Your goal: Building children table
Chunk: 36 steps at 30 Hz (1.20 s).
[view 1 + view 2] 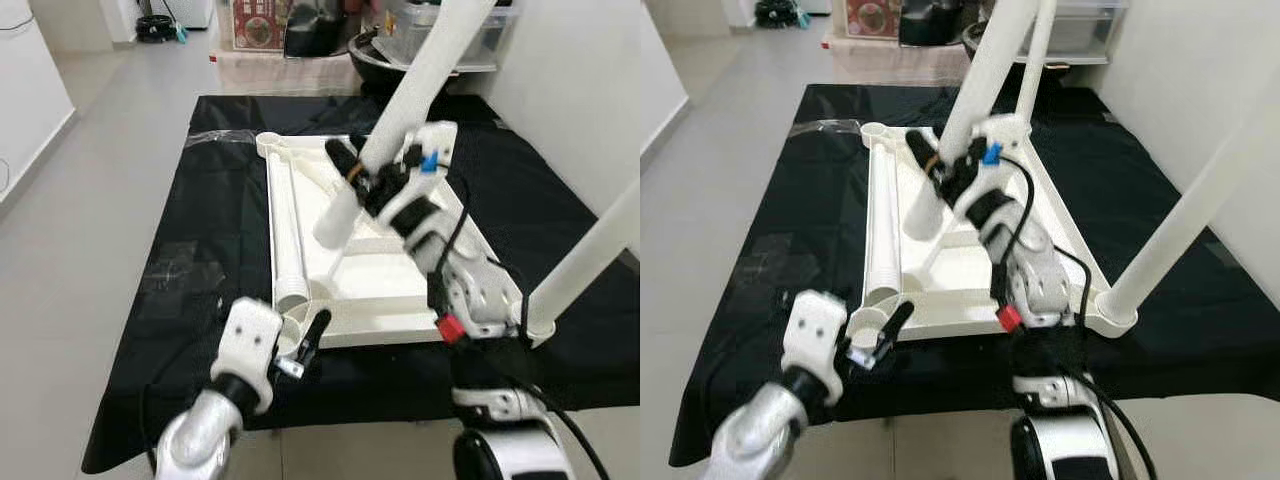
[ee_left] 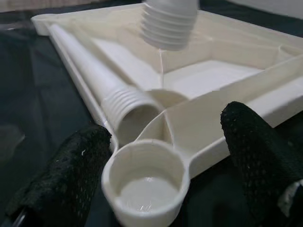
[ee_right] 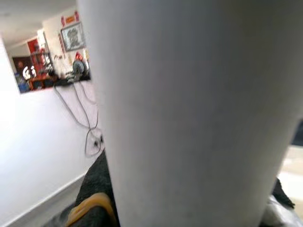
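Note:
The white tabletop (image 1: 380, 325) lies upside down on a black cloth. My right gripper (image 1: 365, 175) is shut on a white table leg (image 1: 430, 60), held tilted above the tabletop with its threaded end (image 2: 168, 26) hanging free over the middle. A second leg (image 1: 288, 230) lies flat along the tabletop's left side. My left gripper (image 2: 161, 175) is open at the near left corner, one black finger (image 2: 71, 175) on each side of the empty round socket (image 2: 147, 182). Another leg (image 1: 585, 255) stands in the near right corner, and one (image 1: 1038, 50) rises at the far right corner.
The black cloth (image 1: 200, 200) covers the table under the tabletop, with pale tiled floor (image 1: 100, 200) around it. Boxes (image 1: 260, 20) and a plastic bin (image 1: 490, 30) stand at the back. A white wall (image 1: 30, 90) runs along the left.

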Motion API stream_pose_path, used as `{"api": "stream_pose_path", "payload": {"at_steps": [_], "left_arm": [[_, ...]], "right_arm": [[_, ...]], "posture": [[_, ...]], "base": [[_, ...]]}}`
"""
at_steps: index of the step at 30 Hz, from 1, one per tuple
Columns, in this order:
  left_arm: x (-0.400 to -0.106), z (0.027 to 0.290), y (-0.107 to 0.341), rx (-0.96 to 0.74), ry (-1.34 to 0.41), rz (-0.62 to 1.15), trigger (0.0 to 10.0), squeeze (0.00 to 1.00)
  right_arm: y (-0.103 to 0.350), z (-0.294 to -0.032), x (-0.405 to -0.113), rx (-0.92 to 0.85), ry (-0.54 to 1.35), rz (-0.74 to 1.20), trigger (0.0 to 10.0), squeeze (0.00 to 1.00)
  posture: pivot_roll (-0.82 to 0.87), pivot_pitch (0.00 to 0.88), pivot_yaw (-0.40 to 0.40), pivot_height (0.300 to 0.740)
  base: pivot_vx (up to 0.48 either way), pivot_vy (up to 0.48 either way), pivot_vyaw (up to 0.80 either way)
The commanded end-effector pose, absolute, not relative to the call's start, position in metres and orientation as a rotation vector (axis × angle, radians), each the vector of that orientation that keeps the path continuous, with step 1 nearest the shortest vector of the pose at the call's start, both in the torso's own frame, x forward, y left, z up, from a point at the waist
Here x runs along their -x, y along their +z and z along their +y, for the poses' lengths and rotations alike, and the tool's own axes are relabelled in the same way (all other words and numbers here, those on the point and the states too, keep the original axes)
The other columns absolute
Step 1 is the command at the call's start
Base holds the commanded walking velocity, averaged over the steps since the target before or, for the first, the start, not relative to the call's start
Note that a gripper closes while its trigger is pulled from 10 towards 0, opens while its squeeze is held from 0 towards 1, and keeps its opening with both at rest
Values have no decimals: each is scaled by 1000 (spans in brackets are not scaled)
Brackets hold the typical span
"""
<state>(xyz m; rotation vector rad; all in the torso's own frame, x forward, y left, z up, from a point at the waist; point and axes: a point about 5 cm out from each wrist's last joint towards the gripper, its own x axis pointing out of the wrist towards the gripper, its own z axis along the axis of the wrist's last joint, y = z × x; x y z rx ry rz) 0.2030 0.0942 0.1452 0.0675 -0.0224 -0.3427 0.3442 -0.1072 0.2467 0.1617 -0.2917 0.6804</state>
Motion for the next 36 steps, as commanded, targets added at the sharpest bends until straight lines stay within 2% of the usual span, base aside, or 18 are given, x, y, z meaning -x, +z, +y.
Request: {"api": "stream_pose_path", "payload": {"at_steps": [1,14,23,29,30,32,36], "left_arm": [[-201,93,149,-59,-335,-44,10000,0],[-193,91,143,-33,-314,-26,10000,0],[-194,91,141,-33,-314,-7,10000,0],[-194,92,140,-27,-312,2,10000,0],[-194,92,140,-25,-313,5,10000,0],[-193,92,140,-24,-314,6,10000,0],[-182,92,140,31,-415,28,10000,0]], "right_arm": [[253,-104,-340,-150,721,-315,10000,0],[249,-116,-338,-129,697,-284,10000,0],[248,-122,-344,-146,678,-252,10000,0],[241,-122,-341,-118,797,-200,10000,0],[239,-119,-334,-129,924,-166,10000,0],[239,-119,-332,-133,961,-155,10000,0],[247,-132,-334,-134,1066,-147,10000,0]], "posture": [[56,57,-74,740],[55,47,-75,740],[53,60,-72,740],[53,70,-69,740],[56,77,-66,740],[56,77,-66,740],[65,92,-72,740]], "base": [[0,0,0],[0,0,734],[0,0,0],[0,0,0],[0,0,0],[0,0,0],[0,0,0]]}}
